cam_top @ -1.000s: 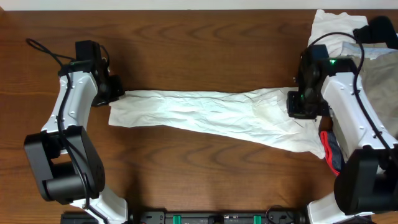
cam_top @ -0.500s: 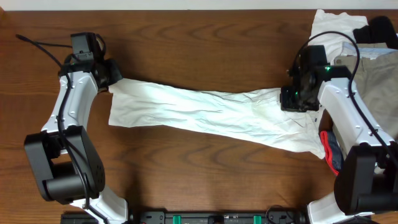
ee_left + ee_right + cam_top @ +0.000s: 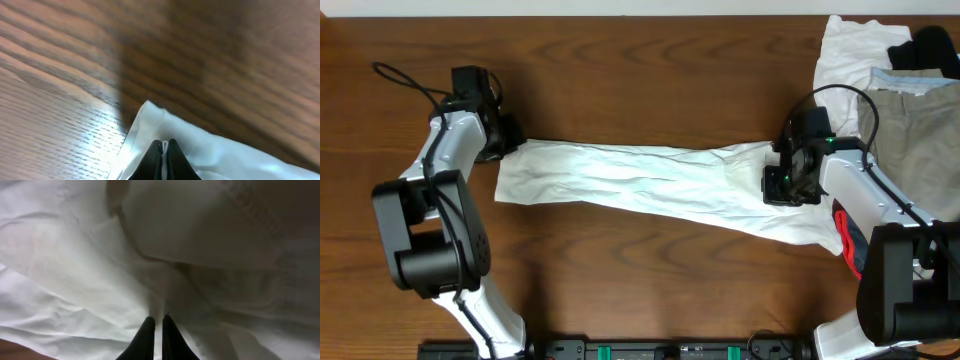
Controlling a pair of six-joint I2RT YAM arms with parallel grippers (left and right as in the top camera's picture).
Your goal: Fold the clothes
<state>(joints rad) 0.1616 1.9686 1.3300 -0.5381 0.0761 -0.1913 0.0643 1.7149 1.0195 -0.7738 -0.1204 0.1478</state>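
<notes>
A long, wrinkled white garment [image 3: 640, 185] lies stretched across the middle of the wooden table [image 3: 640, 70], left to right. My left gripper [image 3: 510, 148] is at its far left corner. In the left wrist view that gripper [image 3: 164, 143] is shut, with a thin edge of the white cloth [image 3: 225, 155] pinched between its dark fingers. My right gripper [image 3: 780, 180] sits on the garment's right part. In the right wrist view it [image 3: 156, 321] is shut on a raised fold of the cloth [image 3: 75, 270].
A pile of other clothes fills the back right corner: a white piece [image 3: 845, 50], khaki trousers [image 3: 920, 130] and a black piece [image 3: 930, 45]. A red and blue item [image 3: 851, 240] lies by the right arm's base, next to the garment's end.
The left gripper swung toward the back with the garment's corner, then came forward again. The right gripper shifted a little left and toward the front, still on the cloth.
</notes>
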